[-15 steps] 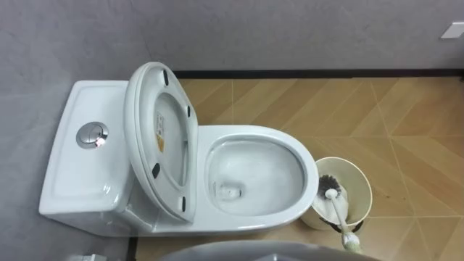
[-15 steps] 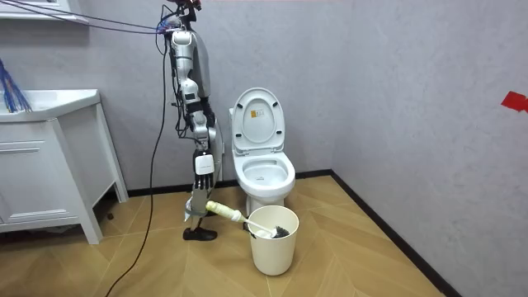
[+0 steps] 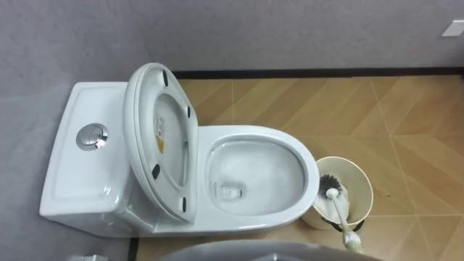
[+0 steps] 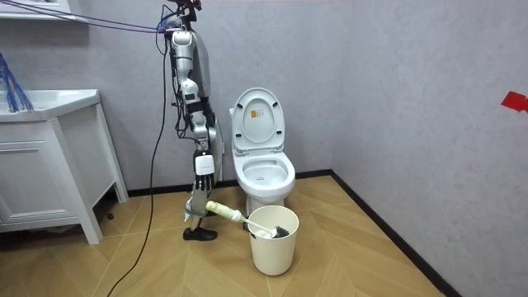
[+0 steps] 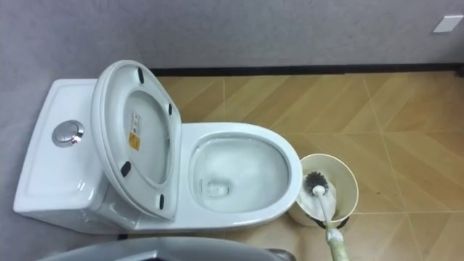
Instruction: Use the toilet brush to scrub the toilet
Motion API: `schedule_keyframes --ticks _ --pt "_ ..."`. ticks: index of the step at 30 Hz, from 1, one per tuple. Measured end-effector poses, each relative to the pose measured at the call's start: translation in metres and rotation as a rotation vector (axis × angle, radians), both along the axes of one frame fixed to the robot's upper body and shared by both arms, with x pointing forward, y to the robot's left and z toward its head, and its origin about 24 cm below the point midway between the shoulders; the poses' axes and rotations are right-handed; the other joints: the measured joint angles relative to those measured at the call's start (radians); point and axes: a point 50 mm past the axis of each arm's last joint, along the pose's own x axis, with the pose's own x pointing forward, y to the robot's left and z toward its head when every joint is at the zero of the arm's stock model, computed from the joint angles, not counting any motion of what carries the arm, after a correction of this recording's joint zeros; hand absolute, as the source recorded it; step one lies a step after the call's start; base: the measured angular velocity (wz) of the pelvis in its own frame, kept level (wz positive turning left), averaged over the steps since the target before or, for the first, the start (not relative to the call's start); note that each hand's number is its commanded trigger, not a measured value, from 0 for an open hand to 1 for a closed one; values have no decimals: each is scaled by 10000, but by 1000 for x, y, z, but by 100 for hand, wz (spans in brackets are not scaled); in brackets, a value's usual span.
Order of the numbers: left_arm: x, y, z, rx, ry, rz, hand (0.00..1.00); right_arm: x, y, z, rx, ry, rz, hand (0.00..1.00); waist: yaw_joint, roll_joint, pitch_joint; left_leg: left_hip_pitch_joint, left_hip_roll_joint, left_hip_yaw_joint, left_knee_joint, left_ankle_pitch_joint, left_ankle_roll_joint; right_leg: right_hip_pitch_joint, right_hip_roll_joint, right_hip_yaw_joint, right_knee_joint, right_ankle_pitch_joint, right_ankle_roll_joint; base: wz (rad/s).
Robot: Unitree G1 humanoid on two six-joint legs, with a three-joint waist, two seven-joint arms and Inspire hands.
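Room view: the robot is seen standing upright beside the toilet [image 3: 250, 133], on the room view's left of it, side-on to the bowl. Its right hand [image 4: 203, 170] hangs low at its side, close to the outer end of the brush handle. Whether that hand is open or closed, and whether it touches the handle, cannot be told at this range.

The seat and lid [image 3: 159, 138] are found raised against the cistern [image 3: 80, 177], so the bowl is exposed and ready for access. A little water is noted at the bottom of the bowl. No brush contact with the bowl is recorded.

The toilet brush [image 3: 338, 210] is located in the cream bucket [image 3: 359, 174], which stands on the wood-pattern floor [image 3: 406, 123] just beside the front of the toilet, on the robot's right. The bristle head rests down inside the bucket and the handle leans out over the rim towards the robot. In the eye views no hand is seen on the visible part of the handle.

Progress is judged to be at the outset: the brush has yet to be gripped, lifted clear, carried across to the bowl, worked around the inside, and returned to the bucket.
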Motion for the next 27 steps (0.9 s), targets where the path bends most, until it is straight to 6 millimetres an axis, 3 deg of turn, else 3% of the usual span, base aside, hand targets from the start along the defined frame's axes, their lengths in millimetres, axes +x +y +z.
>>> schedule_keyframes --ticks 3,12,18,20,23,27 --pt "-3 2 1 96 44 112 0 -5 -1 0 -110 46 -695 0 -19 -23 -9 13 2 16 -16 2 -1 -8 7 65 -9 0 0 0" --pt "-9 9 3 553 -183 789 0 -40 -6 3 -1038 -225 -5958 0 -204 -116 -7 103 10 40 32 2 -2 43 10 114 21 0 0 -1" --pt "-12 19 6 1056 -698 1519 0 -50 -14 6 -2120 -1149 -11257 0 -560 -138 0 105 14 92 -54 0 -2 52 20 169 -5 0 -1 -3" --pt "-10 21 8 1227 -931 1582 0 -49 -15 7 -2365 -1327 -12292 0 -556 -174 -9 86 28 198 -60 1 -4 -17 35 230 -4 0 -2 -13" --pt "-5 24 9 1345 -1147 1589 0 -39 -19 7 -2746 -1557 -12466 0 -559 -284 -15 80 13 258 -63 0 0 -47 28 354 -23 3 -6 -7" --pt "5 29 11 1635 -1501 1531 0 0 -32 12 -3188 -2805 -12251 0 -564 -435 -3 -96 11 294 101 -7 19 -203 16 350 -31 16 -5 -2"
